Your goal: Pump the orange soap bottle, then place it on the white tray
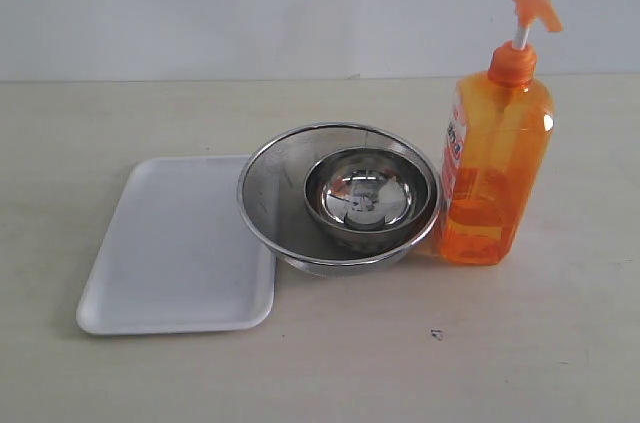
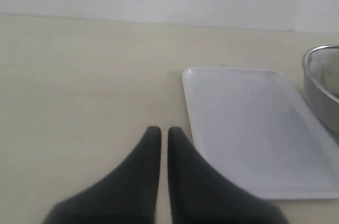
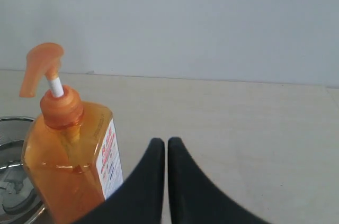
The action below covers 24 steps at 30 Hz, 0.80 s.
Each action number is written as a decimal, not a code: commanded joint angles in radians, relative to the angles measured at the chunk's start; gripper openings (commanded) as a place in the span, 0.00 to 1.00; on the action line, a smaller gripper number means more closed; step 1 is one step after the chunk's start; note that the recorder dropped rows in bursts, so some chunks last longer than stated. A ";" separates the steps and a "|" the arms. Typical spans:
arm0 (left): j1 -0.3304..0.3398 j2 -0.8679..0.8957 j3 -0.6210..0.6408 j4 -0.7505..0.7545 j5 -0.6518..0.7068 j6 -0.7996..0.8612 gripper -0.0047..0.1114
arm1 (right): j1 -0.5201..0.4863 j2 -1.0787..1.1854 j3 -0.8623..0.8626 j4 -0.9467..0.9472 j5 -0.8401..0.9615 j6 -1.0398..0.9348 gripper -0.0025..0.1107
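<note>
The orange soap bottle (image 1: 497,168) stands upright on the table (image 1: 400,368), just beside a large steel bowl (image 1: 262,198) with a smaller bowl (image 1: 372,193) inside. The white tray (image 1: 170,253) lies at the large bowl's other side. The left gripper (image 2: 160,131) and the right gripper (image 3: 165,141) are both pressed together, pinching nothing.

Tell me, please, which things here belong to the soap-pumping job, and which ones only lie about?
Belong to the job:
- orange soap bottle, standing on the table
- white tray, nothing on it
- left gripper and right gripper, both shut and empty

Only lying about:
- large steel bowl, between tray and bottle
- small steel bowl, sitting inside the large one
</note>
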 commanded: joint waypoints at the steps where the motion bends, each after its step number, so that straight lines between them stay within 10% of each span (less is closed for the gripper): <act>1: -0.008 -0.003 0.004 0.001 -0.017 0.000 0.08 | -0.003 -0.001 -0.008 0.003 -0.011 0.008 0.02; 15: -0.008 -0.003 0.004 0.001 -0.017 0.000 0.08 | -0.003 0.089 -0.029 0.074 0.113 0.012 0.02; 24: -0.008 -0.003 0.004 0.001 -0.017 0.000 0.08 | -0.003 0.213 -0.076 0.485 0.270 -0.478 0.02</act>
